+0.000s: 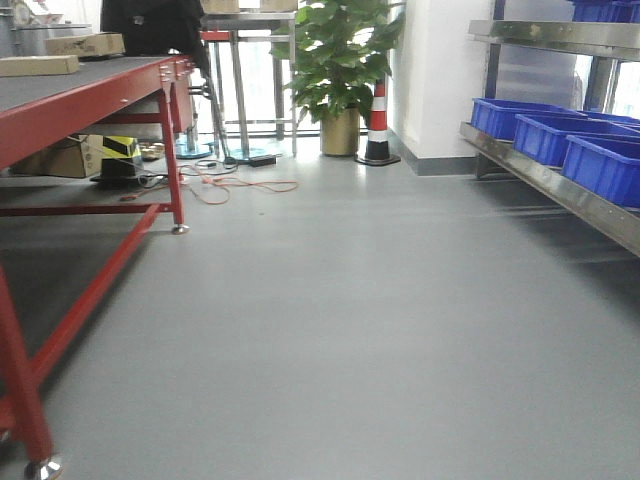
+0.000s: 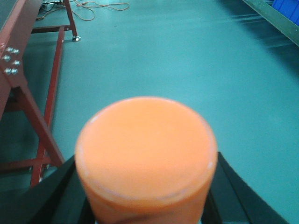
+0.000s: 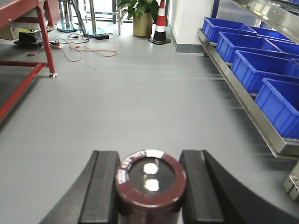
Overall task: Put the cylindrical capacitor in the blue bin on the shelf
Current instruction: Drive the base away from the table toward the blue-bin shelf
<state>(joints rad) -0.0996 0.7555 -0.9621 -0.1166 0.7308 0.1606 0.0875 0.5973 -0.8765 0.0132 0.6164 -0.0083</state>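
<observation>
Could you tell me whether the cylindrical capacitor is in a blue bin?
Out: the right tool grips the cylindrical capacitor, away from the blue bins on the shelf.

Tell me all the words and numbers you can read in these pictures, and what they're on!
Nothing here can be read for sure.
On the cylindrical capacitor in the right gripper: pale marks along its top rim, too blurred to read.
On the cardboard boxes on the red table: no print sharp enough to read.
On the orange cylinder, blue bins and traffic cone: no writing shows.
</observation>
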